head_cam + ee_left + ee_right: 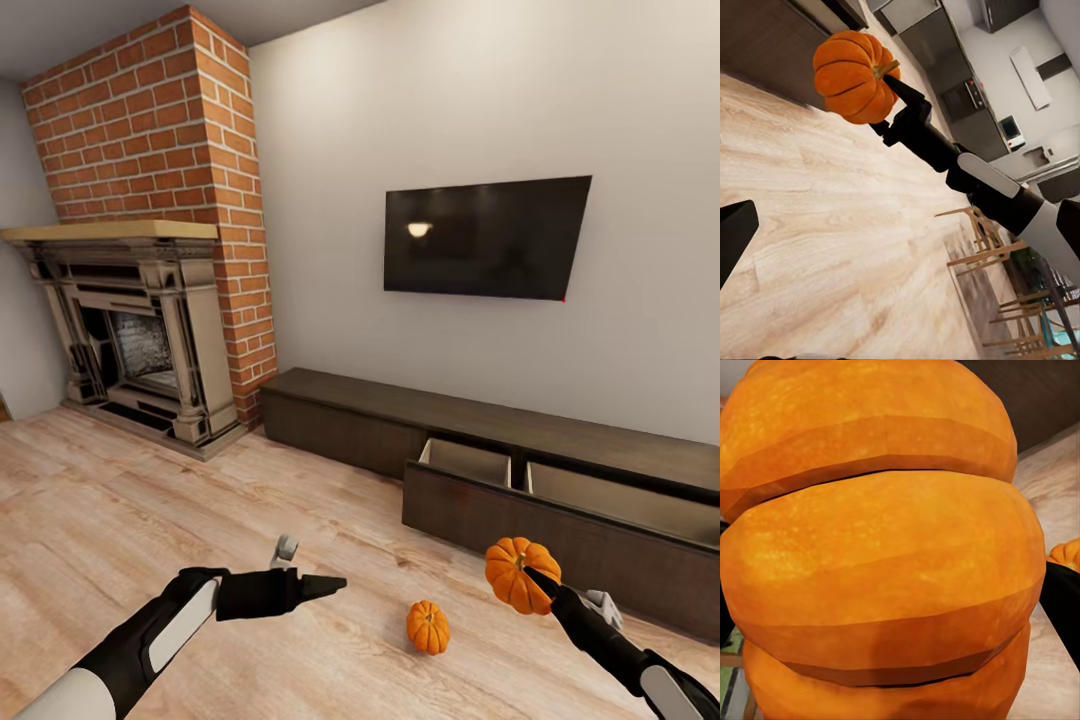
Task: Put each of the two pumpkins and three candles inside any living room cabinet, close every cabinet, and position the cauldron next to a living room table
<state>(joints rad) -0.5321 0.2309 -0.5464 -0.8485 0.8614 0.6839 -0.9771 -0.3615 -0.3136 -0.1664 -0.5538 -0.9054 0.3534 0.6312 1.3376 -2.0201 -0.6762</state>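
One pumpkin [518,572] clamped in right gripper [537,580] before open cabinet drawer [560,520]; left gripper [335,582] unclear

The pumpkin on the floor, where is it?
In the head view, the loose pumpkin sits on the wooden floor before the open cabinet, left of the pumpkin the right gripper holds.

Pumpkin [853,75]: upper left of frame, above the wooden floor [832,247].
Right tool [891,81]: clamped on the pumpkin's stem side.
Chairs [982,244]: lower right.
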